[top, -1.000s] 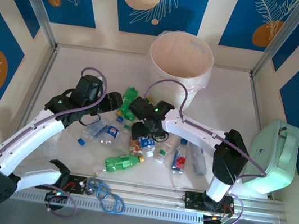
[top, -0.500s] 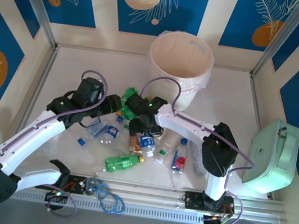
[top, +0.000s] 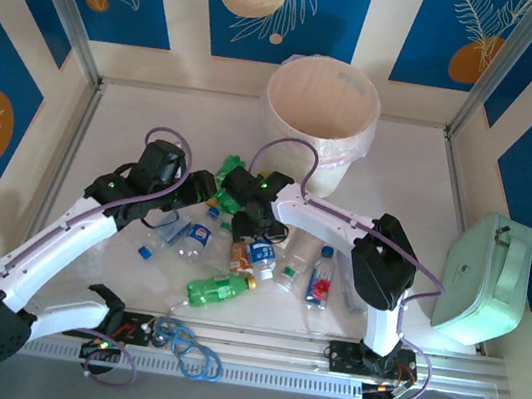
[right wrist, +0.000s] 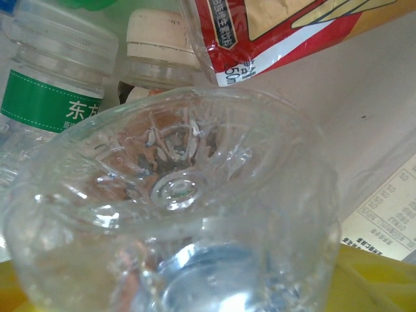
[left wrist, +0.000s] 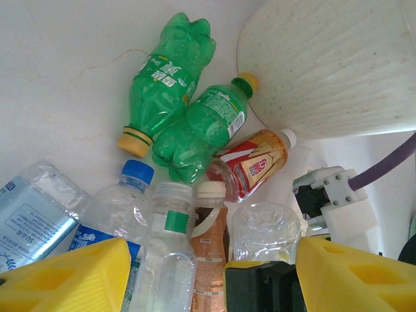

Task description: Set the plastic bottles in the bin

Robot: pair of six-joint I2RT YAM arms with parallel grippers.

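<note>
1. I am holding the left claw [left wrist: 209, 252] well above the heap of plastic bottles [top: 237, 256]. Its yellow fingers [left wrist: 65, 276] are standing spread and are pinching nothing.
2. Three bottles are lying side by side between those fingers: a green-banded clear bottle [left wrist: 166, 260], a white-capped amber bottle [left wrist: 208, 247] and the ribbed base of a clear bottle [left wrist: 266, 231].
3. Just ahead of the left claw, two green bottles [left wrist: 172, 71] are lying on the table [top: 137, 118] and touching each other. A red-labelled amber bottle [left wrist: 250, 162] is lying just to their right.
4. Left of the left claw, a blue-capped bottle [left wrist: 123, 195] is lying next to a crushed clear one.
5. The bin [top: 349, 157] is standing upright ahead of the left claw and to its right, and its pale wall is rising just beyond the red-labelled amber bottle.
6. I am looking along the right claw [right wrist: 195, 286] straight at the clear bottle's base, which is sitting between its yellow fingers. I cannot tell whether they are pinching it.
7. Beyond that base from the right claw, the red label, the white cap and the green band are showing close together.
8. The mint-green case [top: 481, 279] is sitting well off to the right of the right claw.
</note>
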